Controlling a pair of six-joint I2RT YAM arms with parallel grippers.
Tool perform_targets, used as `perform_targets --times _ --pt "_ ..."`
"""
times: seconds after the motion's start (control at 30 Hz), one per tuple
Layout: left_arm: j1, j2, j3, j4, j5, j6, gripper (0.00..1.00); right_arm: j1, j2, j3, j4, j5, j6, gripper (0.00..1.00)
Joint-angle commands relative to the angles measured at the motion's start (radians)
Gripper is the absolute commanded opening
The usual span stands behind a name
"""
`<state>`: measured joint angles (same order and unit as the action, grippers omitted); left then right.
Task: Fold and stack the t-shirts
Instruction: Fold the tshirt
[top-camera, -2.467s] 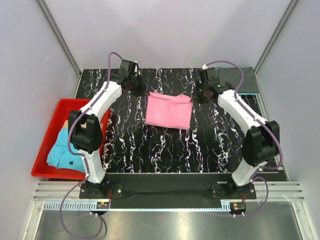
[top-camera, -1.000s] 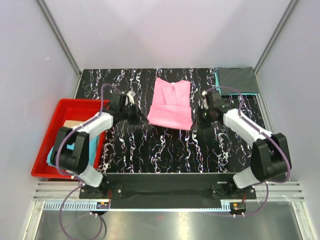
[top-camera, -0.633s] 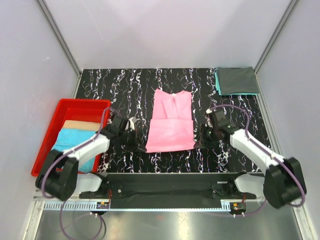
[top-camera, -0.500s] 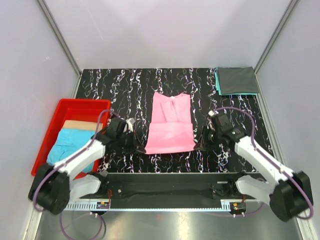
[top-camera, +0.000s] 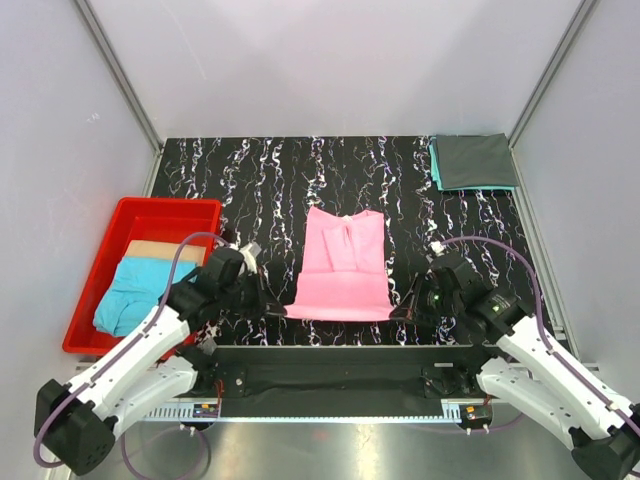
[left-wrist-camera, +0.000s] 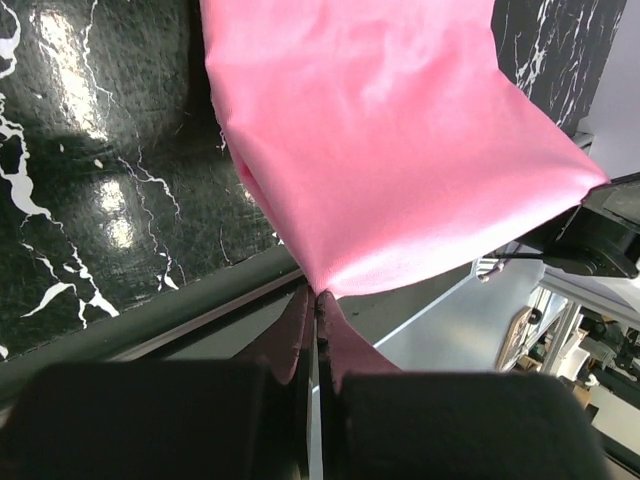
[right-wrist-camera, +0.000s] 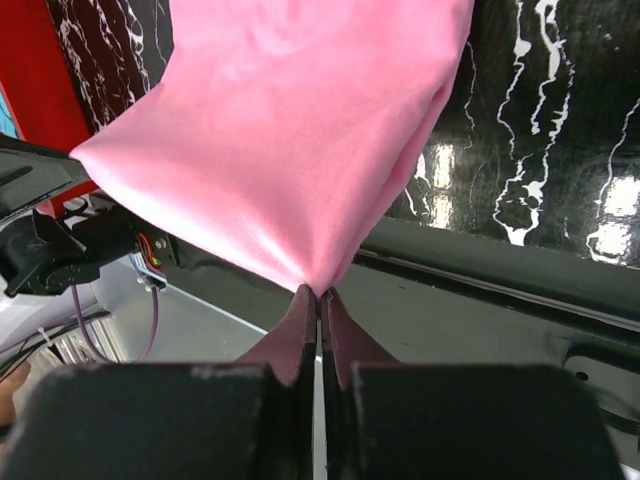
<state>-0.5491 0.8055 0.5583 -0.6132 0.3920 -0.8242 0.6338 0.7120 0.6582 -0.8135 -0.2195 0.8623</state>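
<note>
The bright pink t-shirt (top-camera: 342, 262) is stretched out over the near middle of the table, its near hem lifted off the surface. My left gripper (top-camera: 280, 311) is shut on its near left corner (left-wrist-camera: 318, 285). My right gripper (top-camera: 402, 312) is shut on its near right corner (right-wrist-camera: 318, 284). A folded dark grey t-shirt (top-camera: 477, 160) lies on a teal one (top-camera: 436, 166) at the far right corner. A light blue t-shirt (top-camera: 136, 290) lies in the red bin (top-camera: 160, 211) at the left.
A tan folded cloth (top-camera: 160, 251) lies in the bin behind the light blue shirt. The table's near edge (top-camera: 340, 352) runs just under both grippers. Grey walls close in the left, back and right.
Both grippers have pulled the pink shirt from the far middle toward the near edge, unfolding it lengthwise. Both arms have drawn back toward their bases.
</note>
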Motion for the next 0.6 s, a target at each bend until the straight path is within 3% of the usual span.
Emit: perform_targets --times 0.0,0.23,0.33,0.57 --pt "0.0 0.044 0.093 0.0 -0.065 0.032 0.0 0.007 0.012 0.05 -0.012 0.107 -0.006 0.0" --pt "0.037 0.294 0.375 -0.002 -0.139 0.149 0.0 0.007 0.127 0.184 0.003 0.318 -0.101 0.0" --pt "0.069 0.423 0.507 -0.002 -0.133 0.18 0.0 0.004 0.277 0.318 -0.001 0.39 -0.175 0.0" --pt "0.149 0.677 0.84 -0.039 -0.102 0.246 0.0 -0.087 0.501 0.529 0.066 0.375 -0.325 0.0"
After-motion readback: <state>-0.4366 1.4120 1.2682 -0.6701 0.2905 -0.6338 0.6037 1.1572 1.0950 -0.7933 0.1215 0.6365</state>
